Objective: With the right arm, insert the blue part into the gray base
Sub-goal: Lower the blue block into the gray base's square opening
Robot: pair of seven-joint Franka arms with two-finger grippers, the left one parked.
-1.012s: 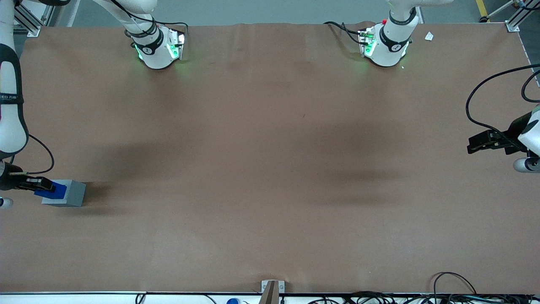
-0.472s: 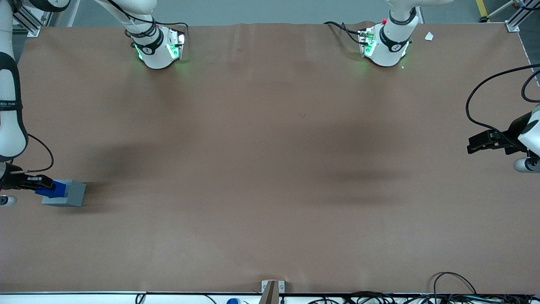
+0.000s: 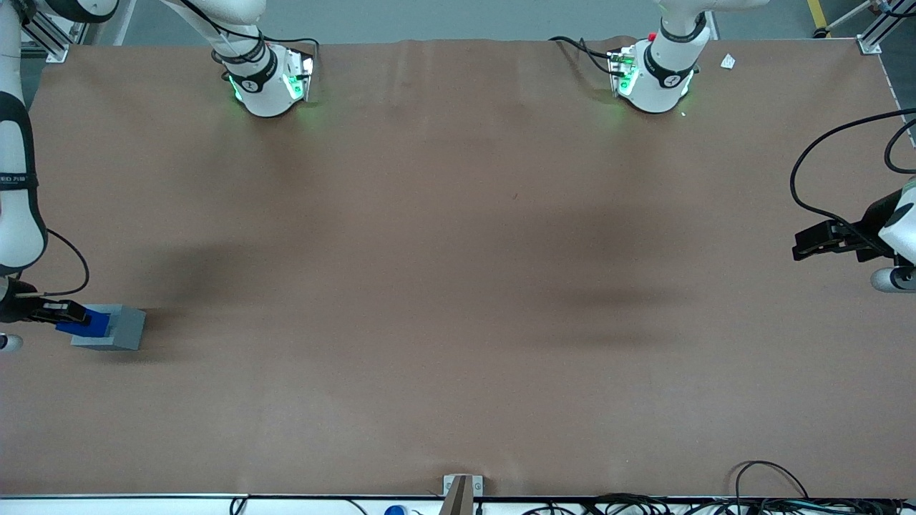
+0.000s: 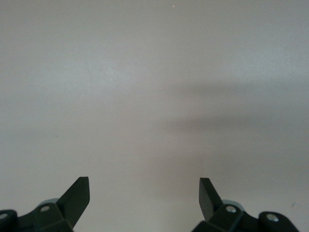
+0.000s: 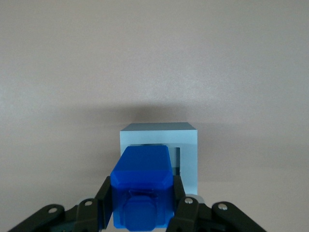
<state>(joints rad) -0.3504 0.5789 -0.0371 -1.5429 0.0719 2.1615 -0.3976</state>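
Observation:
The gray base stands on the brown table near the working arm's end. It shows in the right wrist view as a light box with a square recess in its top. My right gripper is shut on the blue part, with one black finger against each side of it. The blue part hangs over the base's edge and covers most of the recess. I cannot tell whether it touches the base.
The brown table spreads wide toward the parked arm's end. The two arm bases stand at the table's edge farthest from the front camera. Cables lie along the nearest edge.
My gripper and the blue part have shifted slightly away from the base's middle, toward the working arm's end of the table. The gray base has not moved.

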